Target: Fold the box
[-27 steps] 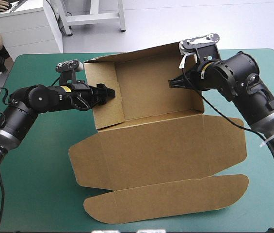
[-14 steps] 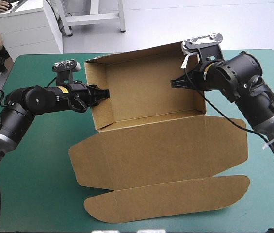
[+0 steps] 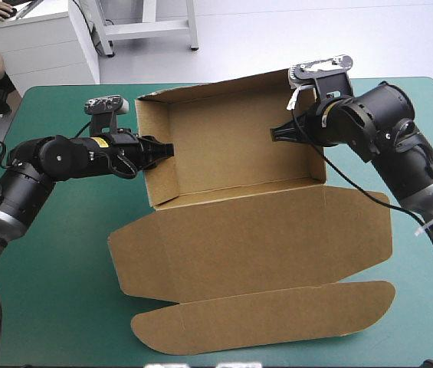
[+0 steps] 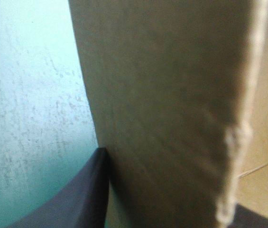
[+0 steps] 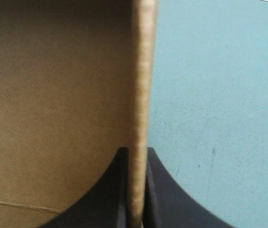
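The brown box [image 3: 239,146] stands as an open tray in the far half of the table, with its walls raised. Its lid [image 3: 254,238] lies flat toward the front, ending in a long rounded flap [image 3: 262,314]. My left gripper [image 3: 164,149] is shut on the tray's left wall [image 3: 155,153]. In the left wrist view that wall [image 4: 167,104] fills the space between the black fingers [image 4: 81,199] of the left gripper [image 4: 171,183]. My right gripper [image 3: 276,133] is shut on the right wall [image 3: 314,157]. The right wrist view shows the board's edge [image 5: 141,95] pinched in the right gripper [image 5: 137,153].
Bare teal-green cover [image 3: 55,268] lies to the left of the lid, and more [image 3: 423,268] to its right. The lid's rounded flap reaches close to the table's front edge. A white cabinet [image 3: 40,46] stands beyond the far left corner.
The left gripper has barely moved and the left wall, earlier leaning into the tray, now stands more upright. The right gripper has barely moved.
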{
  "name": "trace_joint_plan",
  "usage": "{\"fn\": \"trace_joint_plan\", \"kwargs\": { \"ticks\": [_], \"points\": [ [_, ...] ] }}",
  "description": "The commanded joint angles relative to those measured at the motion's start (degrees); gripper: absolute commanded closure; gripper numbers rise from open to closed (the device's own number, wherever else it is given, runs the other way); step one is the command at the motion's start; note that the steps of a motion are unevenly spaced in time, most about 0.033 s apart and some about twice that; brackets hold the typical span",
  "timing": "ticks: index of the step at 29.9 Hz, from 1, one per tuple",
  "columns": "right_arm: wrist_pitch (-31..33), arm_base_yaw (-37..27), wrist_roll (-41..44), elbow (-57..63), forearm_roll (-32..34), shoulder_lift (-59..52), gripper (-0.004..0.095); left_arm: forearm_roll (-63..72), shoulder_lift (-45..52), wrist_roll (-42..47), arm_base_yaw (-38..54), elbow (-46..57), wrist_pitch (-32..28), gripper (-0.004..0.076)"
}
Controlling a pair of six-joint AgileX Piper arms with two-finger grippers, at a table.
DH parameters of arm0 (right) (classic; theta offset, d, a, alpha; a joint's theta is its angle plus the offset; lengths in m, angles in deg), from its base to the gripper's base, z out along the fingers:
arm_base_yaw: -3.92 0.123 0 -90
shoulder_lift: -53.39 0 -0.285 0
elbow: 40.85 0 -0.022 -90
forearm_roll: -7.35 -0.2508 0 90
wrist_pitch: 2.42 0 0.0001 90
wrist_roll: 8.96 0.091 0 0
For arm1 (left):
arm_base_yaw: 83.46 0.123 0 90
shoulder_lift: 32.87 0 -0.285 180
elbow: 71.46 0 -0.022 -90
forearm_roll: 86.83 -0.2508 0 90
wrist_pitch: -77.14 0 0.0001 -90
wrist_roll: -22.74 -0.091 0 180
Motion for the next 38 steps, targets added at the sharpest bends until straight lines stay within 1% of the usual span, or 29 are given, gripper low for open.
{"fn": "trace_joint_plan", "kwargs": {
  "ticks": [1,3,4,6,8,9,10,11,16,21,23,30,34,38],
  "points": [
    [-2.3,0.2,-0.5,-1.6,-0.1,-2.3,0.0922,5.0,2.1,-2.0,-0.4,-2.2,-3.1,0.0682],
    [-1.9,0.2,-0.5,-1.6,-0.1,-2.3,0.0922,5.0,1.7,-2.0,-0.4,-2.2,-2.4,0.0591],
    [-1.8,0.2,-0.5,-1.6,-0.1,-2.3,0.0922,5.0,1.6,-2.0,-0.4,-2.2,-2.2,0.0524],
    [-1.3,0.2,-0.7,-1.6,-0.1,-2.3,0.0922,5.1,1.2,-2.0,-0.4,-2.2,-2.0,0.0357],
    [-1.2,0.2,-0.7,-1.6,-0.1,-2.3,0.0922,5.1,0.9,-2.0,-0.4,-2.2,-2.0,0.0208],
    [-1.2,0.2,-0.7,-1.6,-0.1,-2.3,0.0922,5.1,0.7,-1.8,-0.4,-2.2,-2.0,0.0146],
    [-1.2,0.2,-0.7,-1.6,-0.1,-2.3,0.0922,5.1,0.5,-1.3,-0.4,-2.2,-2.0,0.0103],
    [-1.1,0.2,-0.7,-1.6,-0.1,-2.3,0.0922,5.1,0.4,-1.3,-0.4,-2.2,-2.1,0.0082],
    [-1.0,0.2,-0.7,-1.6,-0.1,-2.3,0.0922,5.7,0.3,-1.3,-0.3,-2.3,-3.6,0.0073],
    [-1.0,0.2,-0.7,-1.6,0.1,-2.2,0.0923,6.3,0.6,-1.3,-0.3,-4.3,-3.5,0.0073],
    [-1.3,0.2,-0.7,-1.6,0.6,-2.2,0.0922,6.5,0.6,-1.3,-0.3,-6.6,-2.0,0.0073],
    [-2.4,0.1,0.4,-1.6,2.2,-2.2,0.0923,5.2,1.2,-1.3,-0.3,-15.6,8.6,0.0073],
    [-2.6,0.1,1.8,-1.6,3.4,-1.7,0.0923,4.0,4.7,-1.3,-0.3,-16.7,9.4,0.0075],
    [-2.6,0.0,3.0,-1.6,4.0,-0.7,0.0923,2.0,8.8,-1.3,-0.3,-16.5,12.4,0.0075]
  ]
}}
